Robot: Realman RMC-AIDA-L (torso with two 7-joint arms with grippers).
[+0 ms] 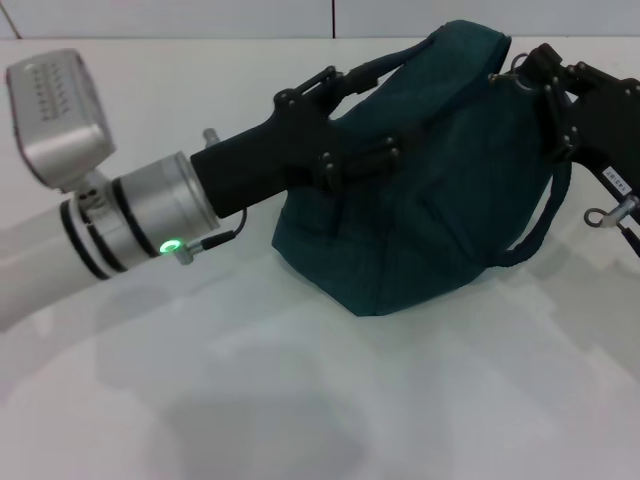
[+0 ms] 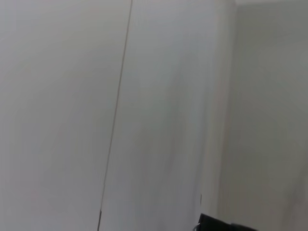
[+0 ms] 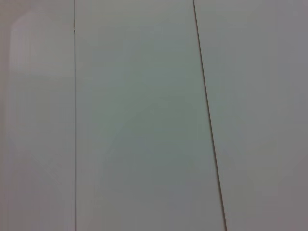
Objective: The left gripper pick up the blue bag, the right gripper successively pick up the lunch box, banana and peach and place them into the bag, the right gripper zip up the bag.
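Bag (image 1: 430,190): dark teal fabric, soft slumped dome, resting on white table (image 1: 250,400). Left gripper (image 1: 375,150), black metal, open against bag's near side. Right gripper (image 1: 535,75) at top corner by zipper; finger spacing indiscernible.

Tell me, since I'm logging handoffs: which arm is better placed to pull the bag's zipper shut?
Probably the right. The right end effector is at the top right corner of the blue bag, by the metal ring. The left end effector is open against the bag's left side.
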